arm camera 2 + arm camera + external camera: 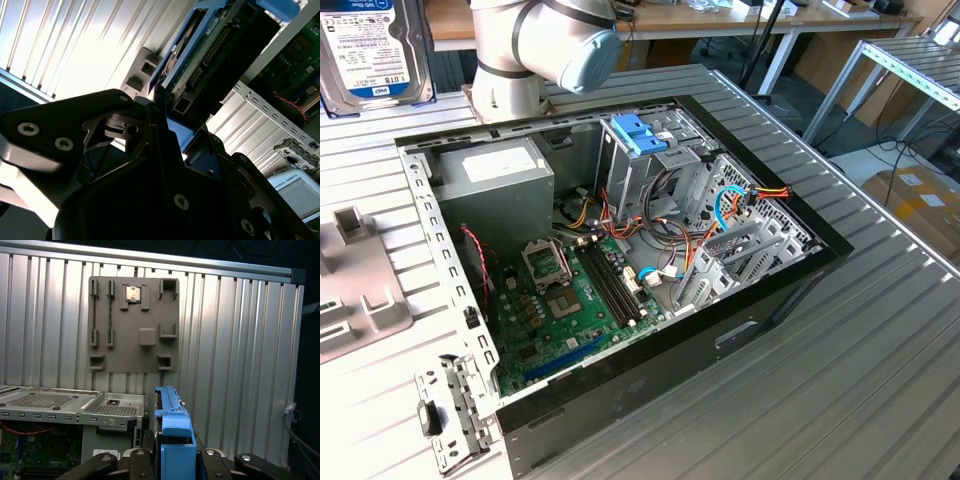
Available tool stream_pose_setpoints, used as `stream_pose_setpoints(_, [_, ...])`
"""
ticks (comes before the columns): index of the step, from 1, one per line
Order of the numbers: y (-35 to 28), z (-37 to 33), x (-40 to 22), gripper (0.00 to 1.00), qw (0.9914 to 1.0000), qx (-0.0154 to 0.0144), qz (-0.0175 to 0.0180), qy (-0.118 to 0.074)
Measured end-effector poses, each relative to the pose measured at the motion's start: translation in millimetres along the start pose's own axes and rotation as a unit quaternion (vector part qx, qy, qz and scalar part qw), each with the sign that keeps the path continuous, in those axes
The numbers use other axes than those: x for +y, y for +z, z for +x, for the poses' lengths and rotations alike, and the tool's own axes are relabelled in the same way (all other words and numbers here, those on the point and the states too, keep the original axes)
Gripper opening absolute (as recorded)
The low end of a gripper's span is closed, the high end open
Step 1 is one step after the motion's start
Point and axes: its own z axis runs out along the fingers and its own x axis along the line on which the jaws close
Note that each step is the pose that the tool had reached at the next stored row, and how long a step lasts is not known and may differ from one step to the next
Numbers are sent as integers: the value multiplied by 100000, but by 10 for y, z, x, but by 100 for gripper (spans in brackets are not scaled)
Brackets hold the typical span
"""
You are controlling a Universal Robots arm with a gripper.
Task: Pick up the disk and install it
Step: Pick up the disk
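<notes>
We can't see the fingertips themselves. In the first wrist view the gripper [172, 462] is cut off by the frame edge, w/ just its black knuckles showing on 2 sides of the disk [172, 427]. The disk stands edge-on between the fingers, its light-blue carrier rail toward the cam. The fingers are drawn in narrow and clamp it by that carrier.

In the second wrist view the black linkage hides the disk's near end. Past the fingers we make out its connector edge and blue rail, up off the surface. In the exterior view the disk sits in the frame corner, label toward us and cut off on 2 sides, and whatever grips it is out of frame. The robot arm [545, 40] is also cropped.

The surface is a ribbed aluminium table [880, 380]. Beyond the fingertips, past the disk, a grey fixture plate [135, 325] lies flat on it. Nearer the fingers and off to 1 side is the rim of the open PC case [620, 260].

In the bkgd are desks [720, 20] and a cardboard box [920, 195].

The exterior view gives us the case's inside: the power-supply box [495, 170], motherboard [570, 290], loose cables [660, 215] and a bright-blue latch [640, 132] on the drive cage. The first wrist view gives the plate's slots face-on.
</notes>
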Motion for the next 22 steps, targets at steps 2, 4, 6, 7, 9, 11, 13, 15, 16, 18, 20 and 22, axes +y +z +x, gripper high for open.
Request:
stream_pose_setpoints(2, [1,1,-19,37,100000,-1,-2,-1])
stream_pose_setpoints(4, [2,3,-42,37,100000,-2,-2,-1])
stream_pose_setpoints(6, [3,4,-58,37,100000,-2,-3,0])
stream_pose_setpoints(7, [4,5,-67,37,100000,-1,1,2])
stream_pose_setpoints(9, [4,6,-83,37,100000,1,-1,0])
stream_pose_setpoints(11, [6,8,-119,37,100000,0,-1,0])
stream_pose_setpoints(13, [7,10,-134,37,100000,-2,-1,-3])
stream_pose_setpoints(15, [9,12,-165,37,100000,-2,0,0])
stream_pose_setpoints(16, [9,12,-172,37,100000,-3,1,2])
stream_pose_setpoints(18, [10,14,-196,37,100000,-3,-1,2])
stream_pose_setpoints(20, [11,15,-215,37,100000,-2,-1,0])
stream_pose_setpoints(22, [13,17,-241,37,100000,-1,-1,-2])
